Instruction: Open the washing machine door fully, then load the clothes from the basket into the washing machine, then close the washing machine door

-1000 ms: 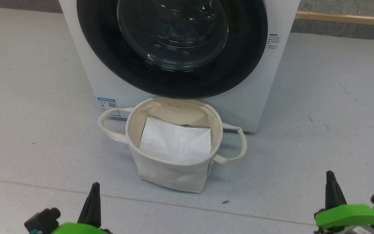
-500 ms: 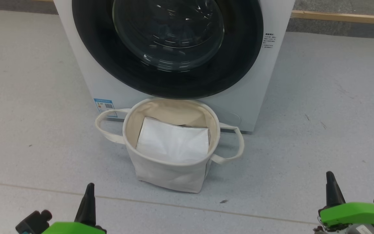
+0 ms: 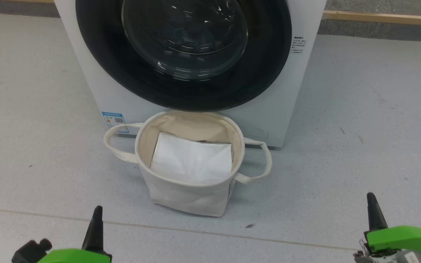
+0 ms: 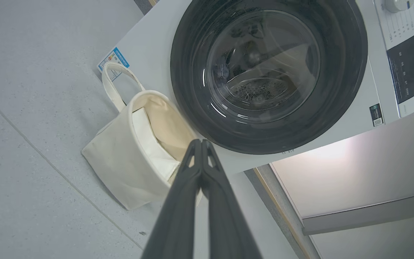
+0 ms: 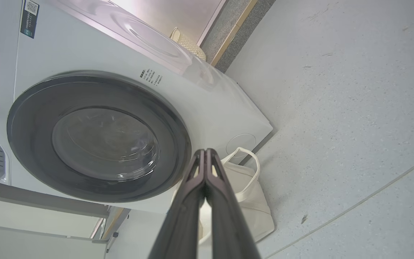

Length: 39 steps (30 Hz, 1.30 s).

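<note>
1. Grey floor (image 3: 360, 120): you see it all around, with a thin seam crossing the lower part of the head view.
2. Washing machine (image 3: 90, 80): white front-loader at top centre, standing on the floor well ahead of both grippers.
3. Washing machine door (image 3: 269, 73): shut flush on the front. It has a glossy black rim and dark glass, and you can't tell what's behind the glass.
4. Basket (image 3: 185, 197): cream canvas tub, upright on the floor just below the door's lower rim. It sits ahead of your grippers and between them, apart from both, with a handle looping out each side.
5. White sheet (image 3: 192, 160): lies flat inside the basket.
6. Left gripper (image 3: 97, 210): lower left, fingers pressed together and gripping nothing. Its wrist view points toward the basket rim.
7. Right gripper (image 3: 370, 197): lower right, fingers pressed together and empty, with the basket off to its left.
8. Blue label (image 3: 113, 121): on the machine's lower left corner, just behind the basket's left handle.
</note>
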Tool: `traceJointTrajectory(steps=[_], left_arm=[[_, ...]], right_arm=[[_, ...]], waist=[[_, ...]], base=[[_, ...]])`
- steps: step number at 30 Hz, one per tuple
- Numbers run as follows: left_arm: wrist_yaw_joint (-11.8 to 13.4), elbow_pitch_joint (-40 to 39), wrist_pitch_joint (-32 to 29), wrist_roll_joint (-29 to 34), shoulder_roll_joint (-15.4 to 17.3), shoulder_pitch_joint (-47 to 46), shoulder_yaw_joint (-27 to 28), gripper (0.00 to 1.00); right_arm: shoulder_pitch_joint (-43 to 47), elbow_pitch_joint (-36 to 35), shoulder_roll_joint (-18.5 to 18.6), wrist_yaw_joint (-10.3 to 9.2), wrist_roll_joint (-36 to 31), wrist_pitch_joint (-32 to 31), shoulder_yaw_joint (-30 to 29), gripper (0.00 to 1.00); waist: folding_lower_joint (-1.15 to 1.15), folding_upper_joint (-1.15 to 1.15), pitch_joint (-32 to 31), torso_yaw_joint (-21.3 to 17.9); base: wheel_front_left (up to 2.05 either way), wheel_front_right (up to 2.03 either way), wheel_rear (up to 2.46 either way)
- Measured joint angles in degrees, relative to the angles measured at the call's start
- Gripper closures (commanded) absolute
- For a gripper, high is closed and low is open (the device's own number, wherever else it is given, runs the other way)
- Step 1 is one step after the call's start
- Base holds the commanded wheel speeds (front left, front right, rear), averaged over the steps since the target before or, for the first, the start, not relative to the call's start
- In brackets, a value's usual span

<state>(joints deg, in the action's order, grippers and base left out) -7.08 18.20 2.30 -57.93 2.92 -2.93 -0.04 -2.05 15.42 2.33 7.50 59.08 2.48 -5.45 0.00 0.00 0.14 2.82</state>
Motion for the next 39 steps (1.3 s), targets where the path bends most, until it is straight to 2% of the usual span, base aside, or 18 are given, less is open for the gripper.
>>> traceJointTrajectory(steps=[39], left_arm=[[0.0, -1.5, -6.3, -25.6, -0.2, -0.1, 3.1, 1.00]], right_arm=[[-1.2, 0.3, 0.0, -0.01, 24.7, -6.5, -1.5, 1.00]], waist=[[0.00, 0.00, 0.0, -2.2]], base=[[0.00, 0.00, 0.00]])
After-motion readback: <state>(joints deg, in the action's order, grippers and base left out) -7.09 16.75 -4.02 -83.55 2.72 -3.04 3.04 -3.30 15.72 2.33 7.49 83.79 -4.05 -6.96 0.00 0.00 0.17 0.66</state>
